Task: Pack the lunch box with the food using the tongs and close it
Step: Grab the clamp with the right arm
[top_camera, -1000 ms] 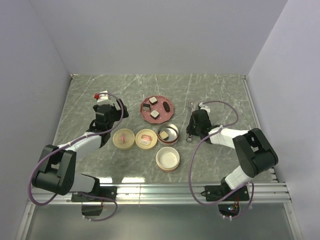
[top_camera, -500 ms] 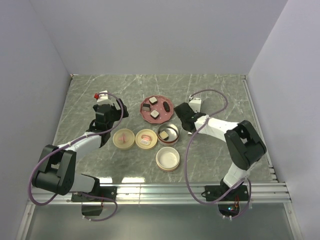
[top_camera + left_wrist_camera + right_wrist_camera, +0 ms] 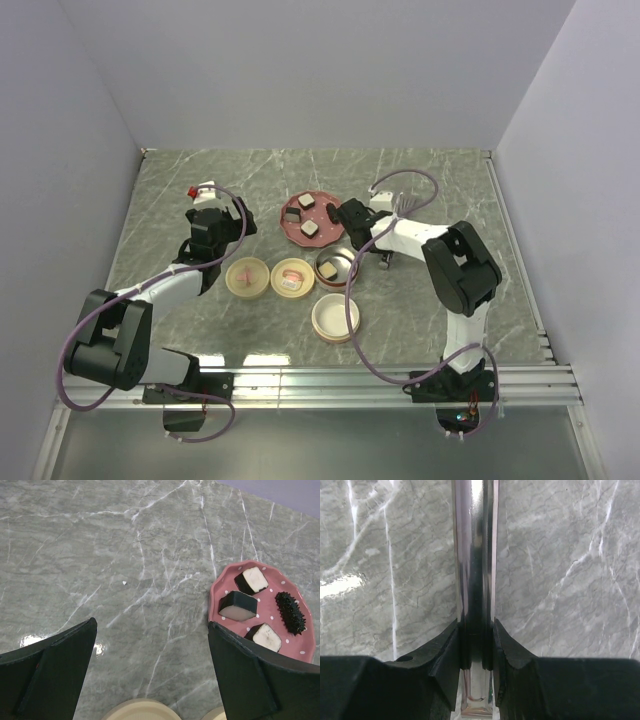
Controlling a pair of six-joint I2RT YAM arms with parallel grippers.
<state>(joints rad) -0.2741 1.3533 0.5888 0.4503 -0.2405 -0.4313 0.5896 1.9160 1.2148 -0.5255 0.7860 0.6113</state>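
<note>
The pink plate [image 3: 342, 207] [image 3: 224, 585] holds three black-and-white food blocks [image 3: 310, 229] [image 3: 238, 605] and a dark spiky piece [image 3: 291, 611]. Another food block [image 3: 327, 270] lies in the round metal lunch box [image 3: 348, 262] just in front of the plate. My right gripper [image 3: 345, 213] [image 3: 476, 625] hovers by the plate's right edge. It is shut on the tongs [image 3: 474, 555], whose joined end sits between its fingers. My left gripper [image 3: 205, 200] [image 3: 151, 625] stands open and holds nothing, left of the plate.
Two cream lids [image 3: 247, 277] [image 3: 293, 277], one with a pink knob, lie left of the lunch box. A round cream container [image 3: 336, 317] sits in front of it. Walls close in the table's left, back and right sides. A metal rail [image 3: 330, 378] runs along the near edge.
My right gripper has turned almost on the spot and risen a little, holding the tongs. The left arm has not moved.
</note>
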